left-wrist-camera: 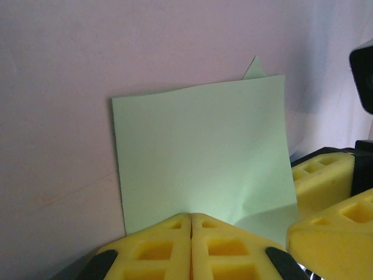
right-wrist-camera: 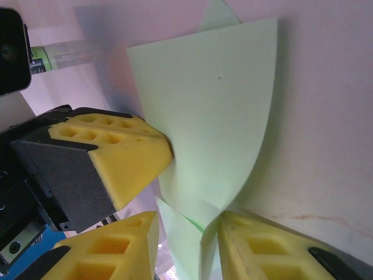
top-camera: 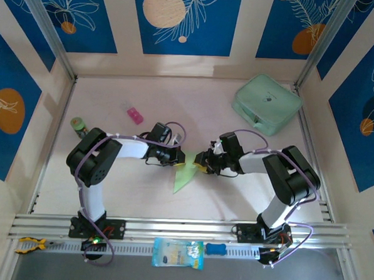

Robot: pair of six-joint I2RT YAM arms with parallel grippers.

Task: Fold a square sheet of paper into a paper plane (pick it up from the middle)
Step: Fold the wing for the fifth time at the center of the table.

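From above, the two arms reach in toward each other at the middle of the tabletop. The pale-green paper sits between them, its long pointed end aimed at the near edge. The left tool meets the paper's far end from the left and the right tool from the right. A mint-green zip case lies well apart at the far right. A small pink item and a green-capped bottle stand on the left side.

In the left wrist view, the left tool is clenched, its two yellow fingers pressed flat together on the near edge of the paper. The sheet rises broad and nearly flat beyond them, with a small triangular tip peeking over its top right corner. The right tool takes the lower right corner of the paper between its fingers.

In the right wrist view, the right tool has its fingers standing apart with a folded, bulging edge of the paper in the gap. The paper appears to touch the right-hand finger (the left-hand one looks clear of it), so I cannot tell whether this is a real grip. The left tool pinches the sheet from the left, just above. The paper curves upward against the tabletop.
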